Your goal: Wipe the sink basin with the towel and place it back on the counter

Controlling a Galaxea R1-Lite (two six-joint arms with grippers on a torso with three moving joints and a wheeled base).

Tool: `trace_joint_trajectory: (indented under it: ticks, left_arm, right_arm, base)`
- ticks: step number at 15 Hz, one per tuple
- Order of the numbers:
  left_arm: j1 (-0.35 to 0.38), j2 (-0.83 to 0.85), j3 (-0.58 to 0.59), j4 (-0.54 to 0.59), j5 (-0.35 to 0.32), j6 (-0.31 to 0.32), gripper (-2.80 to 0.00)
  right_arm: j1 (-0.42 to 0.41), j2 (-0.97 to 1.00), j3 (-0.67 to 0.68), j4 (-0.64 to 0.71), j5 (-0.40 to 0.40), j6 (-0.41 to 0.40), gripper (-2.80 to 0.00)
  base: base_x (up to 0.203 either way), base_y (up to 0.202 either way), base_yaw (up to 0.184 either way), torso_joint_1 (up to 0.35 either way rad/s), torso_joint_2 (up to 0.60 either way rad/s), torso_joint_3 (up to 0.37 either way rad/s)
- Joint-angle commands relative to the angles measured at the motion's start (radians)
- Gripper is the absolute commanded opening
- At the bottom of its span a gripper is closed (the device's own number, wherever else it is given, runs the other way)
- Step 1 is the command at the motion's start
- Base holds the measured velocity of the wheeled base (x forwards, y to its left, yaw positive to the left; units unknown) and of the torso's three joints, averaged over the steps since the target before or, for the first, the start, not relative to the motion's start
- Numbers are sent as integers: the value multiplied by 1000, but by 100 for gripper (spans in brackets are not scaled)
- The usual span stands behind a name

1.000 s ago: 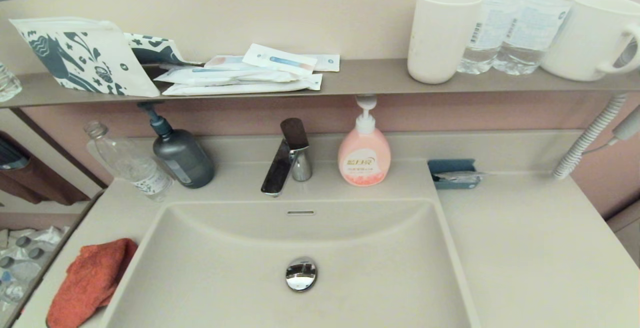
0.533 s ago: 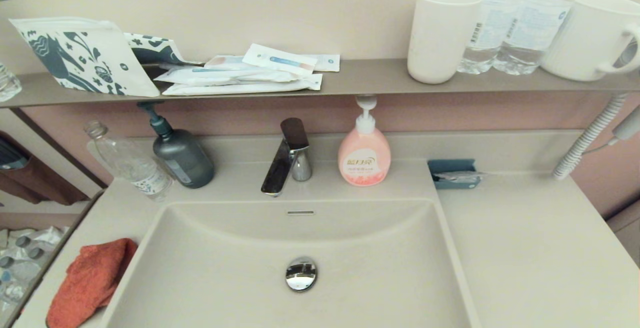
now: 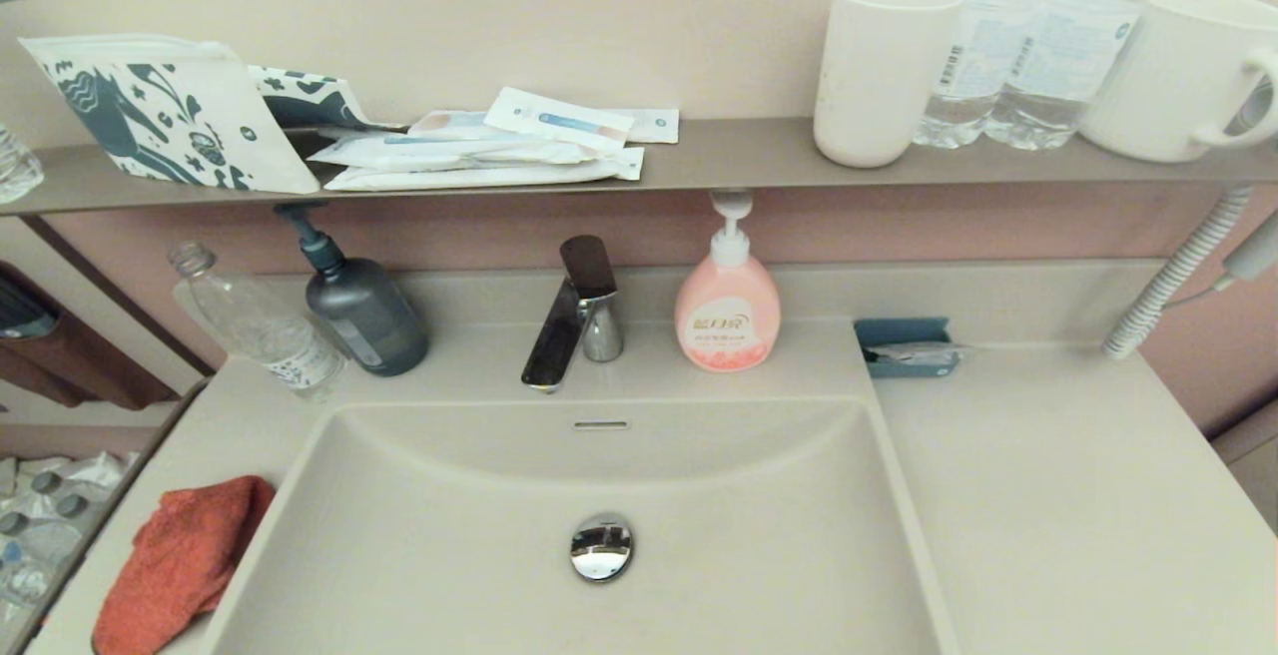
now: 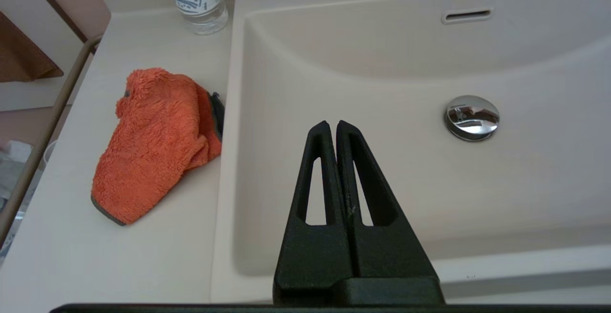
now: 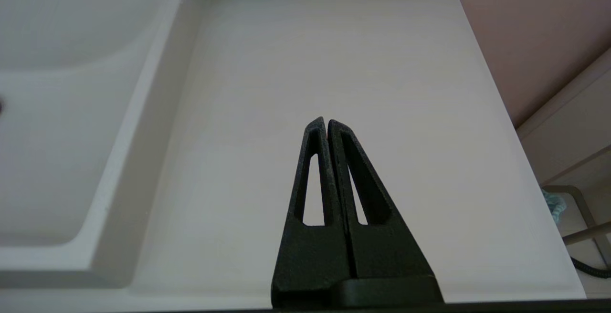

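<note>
Two pump bottles [image 3: 361, 314] [image 3: 727, 308], two white cups [image 3: 879, 71] [image 3: 1178, 76] — one towel [image 3: 175, 565].

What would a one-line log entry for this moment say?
towel: on counter, put back | sink basin: wiped | left gripper: shut, over basin | right gripper: shut, over counter

Left claw [image 4: 332, 124]: both black fingers pressed together along their full length, tips meeting, nothing held between them. It hangs raised, pointing forward and down. Right claw [image 5: 324, 122]: same condition, fingers closed tip to tip, empty, raised and angled forward and down. Neither arm nor claw appears in the head view.
</note>
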Motion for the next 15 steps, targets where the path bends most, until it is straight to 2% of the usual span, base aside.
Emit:
trace_joint_trajectory:
  ticks: [1, 15]
  left_arm:
    - [-2, 2, 2, 1, -4, -1, -280]
    - [-2, 2, 5, -5, -2, -12, -280]
  right_arm:
    - [0, 1, 0, 0, 1, -1, -280]
    - [0, 1, 0, 0, 1, 12, -280]
  base:
    - [0, 0, 0, 0, 0, 0]
    - [0, 0, 0, 0, 0, 0]
